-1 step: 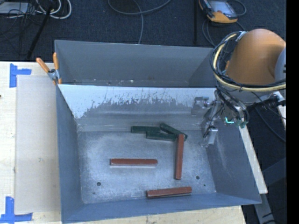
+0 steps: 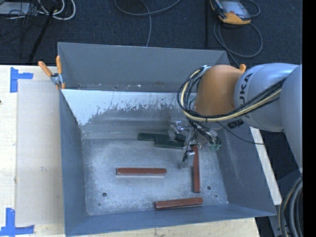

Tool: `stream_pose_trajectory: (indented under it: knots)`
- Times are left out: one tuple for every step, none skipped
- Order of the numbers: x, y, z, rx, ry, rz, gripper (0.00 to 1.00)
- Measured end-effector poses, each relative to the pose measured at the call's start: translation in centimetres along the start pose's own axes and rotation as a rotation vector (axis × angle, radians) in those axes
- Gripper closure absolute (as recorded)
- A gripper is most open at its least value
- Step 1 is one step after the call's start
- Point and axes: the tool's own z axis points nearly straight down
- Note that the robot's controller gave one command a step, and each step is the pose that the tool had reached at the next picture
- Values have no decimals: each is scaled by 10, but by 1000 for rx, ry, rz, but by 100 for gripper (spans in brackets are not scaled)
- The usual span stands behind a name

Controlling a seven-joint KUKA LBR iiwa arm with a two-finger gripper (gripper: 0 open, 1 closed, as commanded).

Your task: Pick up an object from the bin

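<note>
**Gripper low over the top end of an upright brown stick, right side of the bin**

The brown stick (image 2: 196,174) nearest the gripper is a slim, reddish-brown bar lying flat on the bin floor toward the right wall. Its long axis runs from the back of the bin to the front, almost straight up and down in the camera view. Its far end lies right under the gripper, and its near end points at the front wall.

The gripper (image 2: 189,152) is low at that far end, just to the left of it. Wrist hardware and wiring crowd the tip, so I cannot tell whether it is spread or closed, nor whether it touches the stick.

Just left of the gripper, two dark green bars (image 2: 159,139) lie side by side with their long axes across the bin. The right-hand one reaches in beneath the gripper.

A second brown stick (image 2: 141,171) lies across the middle of the floor, well apart from the first. A third brown stick (image 2: 178,203) lies along the front wall, slightly tilted, its right end near the upright stick's near end.

The grey metal bin (image 2: 123,73) has a scuffed floor. Above the gripper, the wrist carries an orange cover (image 2: 216,90) with looped cables (image 2: 186,100). The arm (image 2: 269,100) beside it shows the letters "UKA".
</note>
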Motion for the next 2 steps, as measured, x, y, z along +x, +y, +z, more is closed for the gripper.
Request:
stream_pose_trajectory:
  knots:
    - [-2, -1, -5, 3, -6, -1, 100]
    - [8, 0, -169, 6, -11, -147, 100]
